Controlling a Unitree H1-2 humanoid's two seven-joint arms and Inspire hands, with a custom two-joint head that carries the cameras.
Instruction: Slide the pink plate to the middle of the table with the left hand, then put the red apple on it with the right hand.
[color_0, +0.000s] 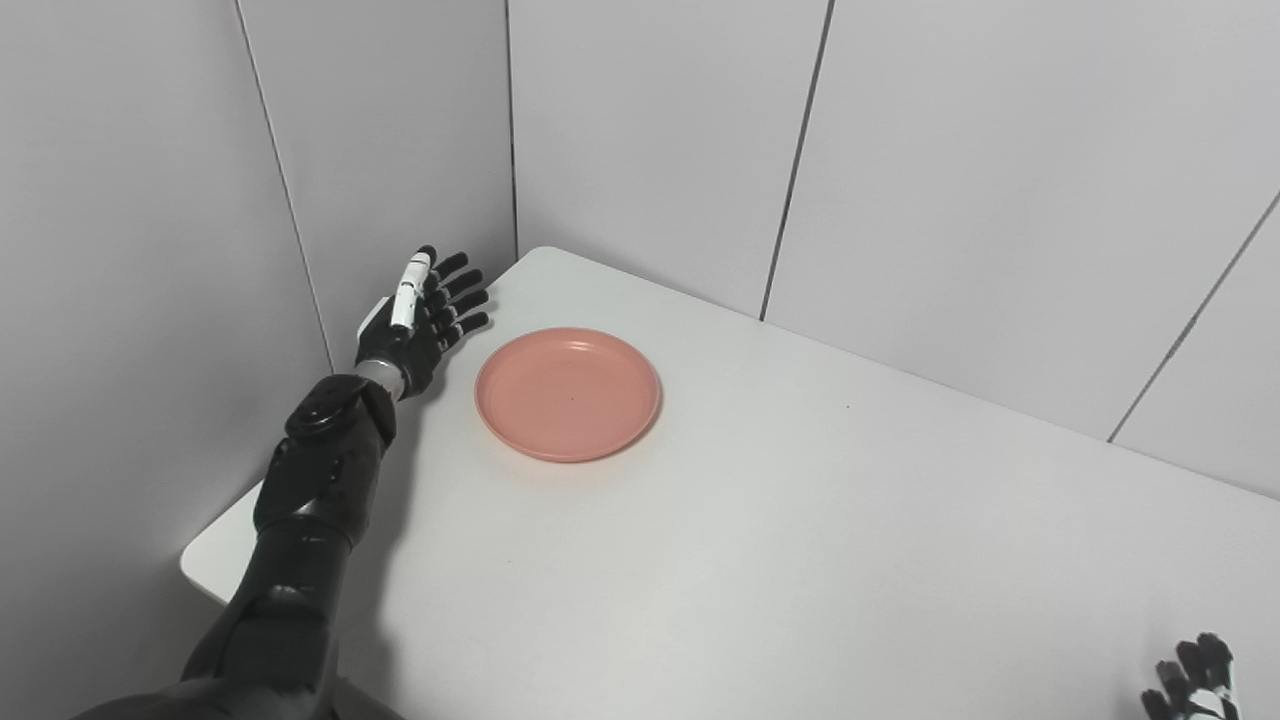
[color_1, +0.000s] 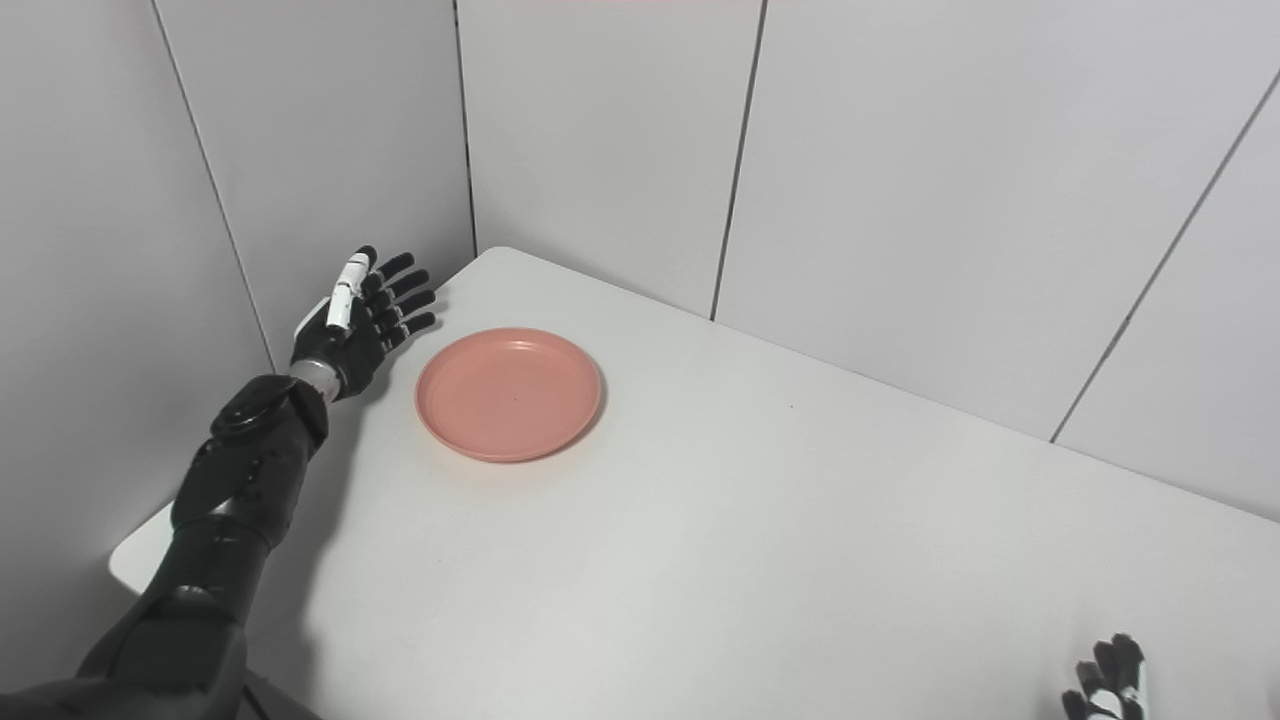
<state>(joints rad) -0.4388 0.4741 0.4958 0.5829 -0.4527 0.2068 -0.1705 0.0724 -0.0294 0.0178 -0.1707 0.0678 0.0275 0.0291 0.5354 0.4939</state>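
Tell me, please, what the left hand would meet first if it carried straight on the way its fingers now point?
Probably the wall at the table's far left corner. The left hand is open, pointing up and away beside the pink plate, not toward it. Depth is uncertain.

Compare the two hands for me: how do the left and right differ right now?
The left hand is raised beside the pink plate near the table's far left corner, in full view, fingers spread and holding nothing; the right hand sits low at the picture's bottom right edge, far from the plate, with only its fingertips showing, so its state is unclear. Both are black with white parts.
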